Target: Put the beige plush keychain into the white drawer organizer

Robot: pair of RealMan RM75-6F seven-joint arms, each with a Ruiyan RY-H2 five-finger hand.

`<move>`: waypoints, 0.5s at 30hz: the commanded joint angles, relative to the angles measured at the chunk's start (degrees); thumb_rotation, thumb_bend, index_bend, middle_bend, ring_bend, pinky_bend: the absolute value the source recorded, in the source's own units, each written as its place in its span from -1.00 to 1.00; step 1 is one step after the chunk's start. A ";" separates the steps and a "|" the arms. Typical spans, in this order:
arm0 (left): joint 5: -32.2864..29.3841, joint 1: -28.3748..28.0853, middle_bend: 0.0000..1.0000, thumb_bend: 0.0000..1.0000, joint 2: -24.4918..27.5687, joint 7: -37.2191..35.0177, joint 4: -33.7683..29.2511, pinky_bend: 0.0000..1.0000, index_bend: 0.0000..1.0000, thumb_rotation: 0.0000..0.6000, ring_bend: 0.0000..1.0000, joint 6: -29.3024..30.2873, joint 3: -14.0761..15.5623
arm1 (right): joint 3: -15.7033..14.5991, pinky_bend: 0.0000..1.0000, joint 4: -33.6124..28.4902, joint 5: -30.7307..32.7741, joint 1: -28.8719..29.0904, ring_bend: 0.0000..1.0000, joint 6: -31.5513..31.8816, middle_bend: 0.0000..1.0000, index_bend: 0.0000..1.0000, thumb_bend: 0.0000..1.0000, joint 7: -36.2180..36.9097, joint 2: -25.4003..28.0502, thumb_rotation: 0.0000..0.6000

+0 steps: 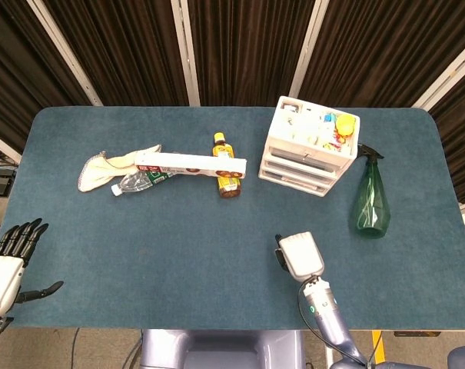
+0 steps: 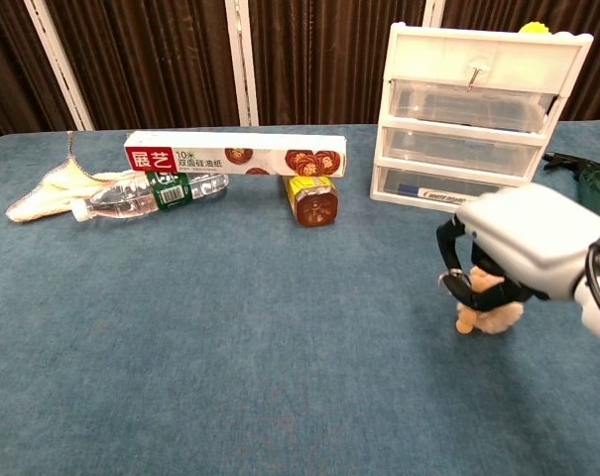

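My right hand [image 2: 523,248] clasped the beige plush keychain [image 2: 486,305] above the table's [image 1: 178,231] front edge, and I judged it should rise clear before crossing to the white drawer organizer [image 1: 309,146].

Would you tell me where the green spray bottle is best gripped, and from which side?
I'd grip the green spray bottle around its narrow neck, below the black trigger head. It lies on its side right of the white drawer organizer, so come from its open right side.

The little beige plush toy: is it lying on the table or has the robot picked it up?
Picked up. The right hand holds the beige plush keychain, which hangs under its fingers above the table.
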 commanded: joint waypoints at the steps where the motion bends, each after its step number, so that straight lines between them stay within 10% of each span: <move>1: -0.14 -0.02 -1.00 -0.91 0.04 -0.03 -0.06 -1.00 -1.00 0.76 -1.00 -0.11 -0.02 | 1.64 0.78 -1.02 0.68 0.94 1.00 0.07 1.00 0.29 -0.05 -0.93 0.76 1.00; 15: -1.41 -0.36 -1.00 -0.91 0.40 -0.66 -0.85 -1.00 -1.00 0.77 -1.00 -1.47 -0.08 | 11.82 0.78 3.96 3.41 6.95 1.00 0.27 1.00 0.31 -0.04 0.72 1.90 1.00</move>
